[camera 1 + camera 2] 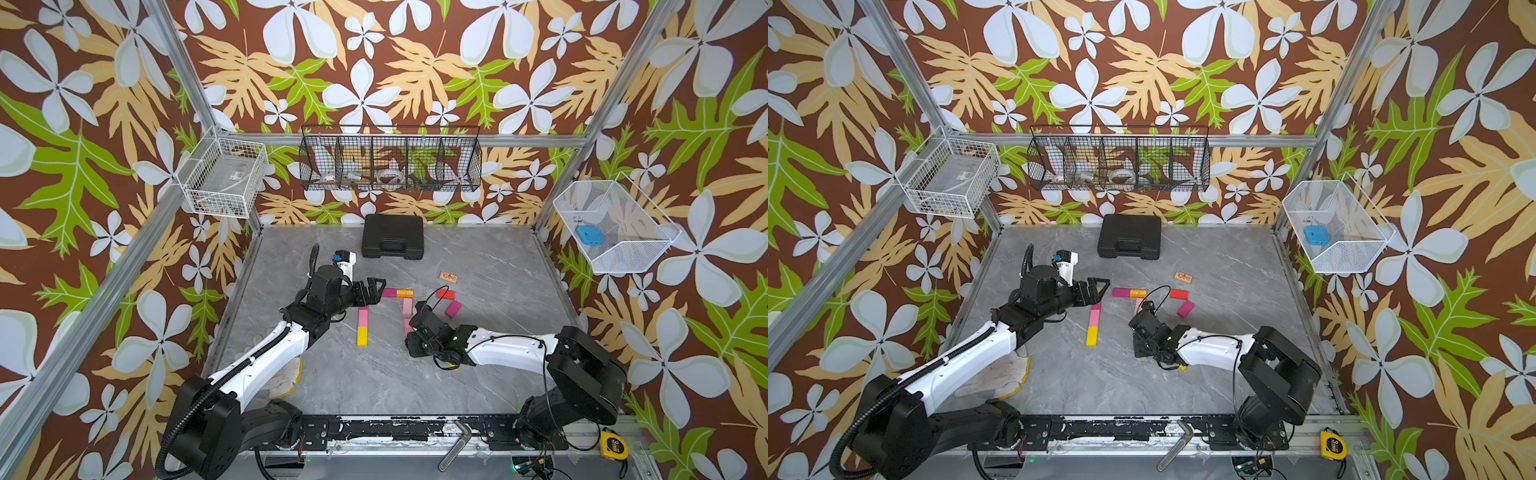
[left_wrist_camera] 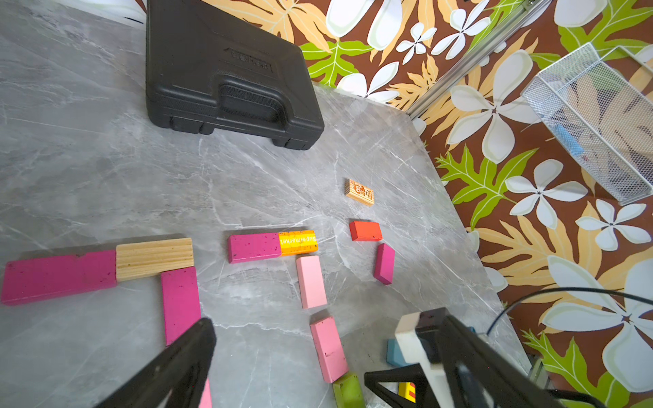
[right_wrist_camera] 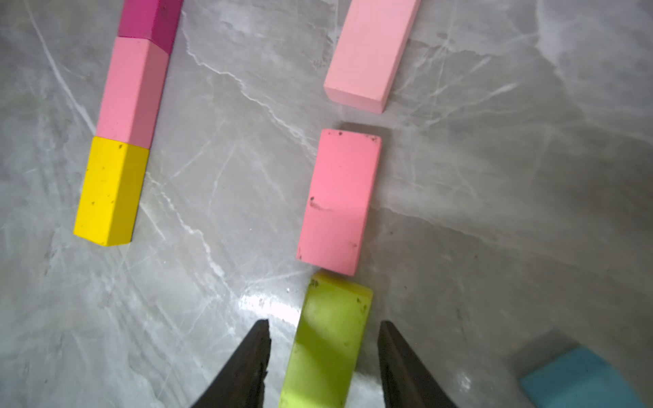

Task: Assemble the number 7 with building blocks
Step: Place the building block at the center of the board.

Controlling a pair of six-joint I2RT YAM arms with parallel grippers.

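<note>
1. Right gripper [image 3: 324, 321]: jaws partly parted, one on each side of the green block [image 3: 328, 339]. A thin gap shows on both sides, so the block is released, not clamped.
2. Left gripper [image 1: 376, 291]: spread wide and holding nothing. It hangs over the surface [image 1: 374, 374] near the left end of the top bar.
3. The green block lies flat on the surface. Its long axis runs straight away from the right gripper, in line with the stem.
4. Its far end meets the near end of a pink block [image 3: 339, 201]; whether they touch or are just apart I cannot tell.
5. Beyond that, across a small gap and turned slightly, lies a paler pink block [image 3: 371, 53].
6. In the left wrist view this stem hangs below the orange printed block [image 2: 298, 242]. That block sits end to end with a magenta block [image 2: 253, 247], forming the top bar.
7. In both top views the stem runs from the bar toward the robot's side. The right arm hides the green block there.
8. A second column ends in a yellow block [image 3: 109, 190], parallel to the stem and well to its side.
9. Loose pieces: red block [image 1: 445, 294], printed wooden block [image 1: 449, 276], blue block [image 3: 579, 381].
</note>
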